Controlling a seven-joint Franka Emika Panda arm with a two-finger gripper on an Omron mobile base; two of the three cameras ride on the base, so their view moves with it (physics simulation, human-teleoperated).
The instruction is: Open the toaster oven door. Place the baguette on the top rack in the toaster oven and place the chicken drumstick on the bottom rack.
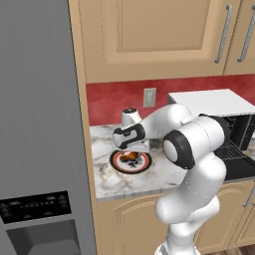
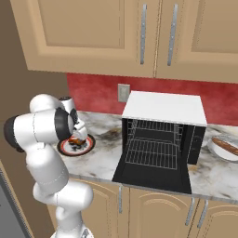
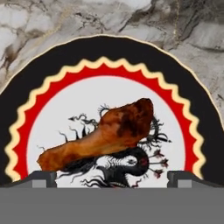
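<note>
While the hand (image 3: 112,178) is hung right over the plate (image 3: 52,74) with its fingertips (image 3: 41,178) spread wide and nothing pinched, the chicken drumstick (image 3: 100,135) is seen lying flat in the plate's white middle. Its long axis runs from lower left to upper right of the hand view, fat end toward the upper right, thin end toward the lower left. A black dragon-ish drawing is printed on the plate under it; no writing can be read anywhere.

Over in the right base view, the toaster oven (image 2: 165,108) is parked at frame centre on the marble surface (image 2: 104,155), with the toaster oven door (image 2: 151,179) dropped flat open toward the camera. The top rack (image 2: 155,125) and bottom rack (image 2: 151,153) are both bare. The baguette (image 2: 226,146) is spotted on a second plate (image 2: 216,149) at the right edge, angled from upper left to lower right. A wall outlet (image 2: 123,92) sits upper left of the oven, and the grey fridge (image 1: 35,124) takes up the left of the left base view.
</note>
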